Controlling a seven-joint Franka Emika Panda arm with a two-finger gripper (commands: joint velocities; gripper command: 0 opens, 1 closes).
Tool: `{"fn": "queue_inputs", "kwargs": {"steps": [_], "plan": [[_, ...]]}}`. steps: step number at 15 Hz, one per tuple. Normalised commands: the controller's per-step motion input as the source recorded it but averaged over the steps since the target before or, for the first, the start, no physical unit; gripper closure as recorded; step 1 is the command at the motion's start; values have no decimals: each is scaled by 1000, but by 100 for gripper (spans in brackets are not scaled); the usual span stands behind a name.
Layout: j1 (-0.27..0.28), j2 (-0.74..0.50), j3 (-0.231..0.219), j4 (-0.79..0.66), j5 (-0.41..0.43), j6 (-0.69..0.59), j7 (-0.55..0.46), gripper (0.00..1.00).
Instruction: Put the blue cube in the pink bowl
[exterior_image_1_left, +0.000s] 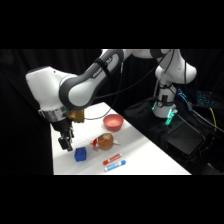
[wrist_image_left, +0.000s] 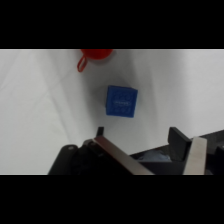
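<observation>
The blue cube (exterior_image_1_left: 80, 154) rests on the white table (exterior_image_1_left: 145, 155) near its front left. In the wrist view the blue cube (wrist_image_left: 121, 101) lies just beyond the fingers. My gripper (exterior_image_1_left: 65, 144) hangs a little left of and above the cube, apart from it. It stands open in the wrist view (wrist_image_left: 137, 135), with nothing between the fingers. The pink bowl (exterior_image_1_left: 113, 121) sits farther back on the table, to the right of the gripper, and appears empty.
A brown-tan rounded object with red bits (exterior_image_1_left: 103, 141) lies between cube and bowl; a red part (wrist_image_left: 95, 55) shows at the wrist view's top. A red marker (exterior_image_1_left: 112, 159) and a blue-and-white marker (exterior_image_1_left: 115, 166) lie near the front edge. Black equipment (exterior_image_1_left: 180, 135) stands right of the table.
</observation>
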Motion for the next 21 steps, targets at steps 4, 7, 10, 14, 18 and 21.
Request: {"fn": "queue_inputs", "kwargs": {"steps": [4,7,10,14,18,21], "plan": [[37,119,-46,20,85,236,138,0],[25,36,-43,-103,113,275,113,0],[62,-68,-63,-216,89,285,117,0],[72,-152,-63,-312,107,279,94,0],[71,-230,-62,-380,121,252,52,0],[65,-234,-65,-341,119,203,20,0]]}}
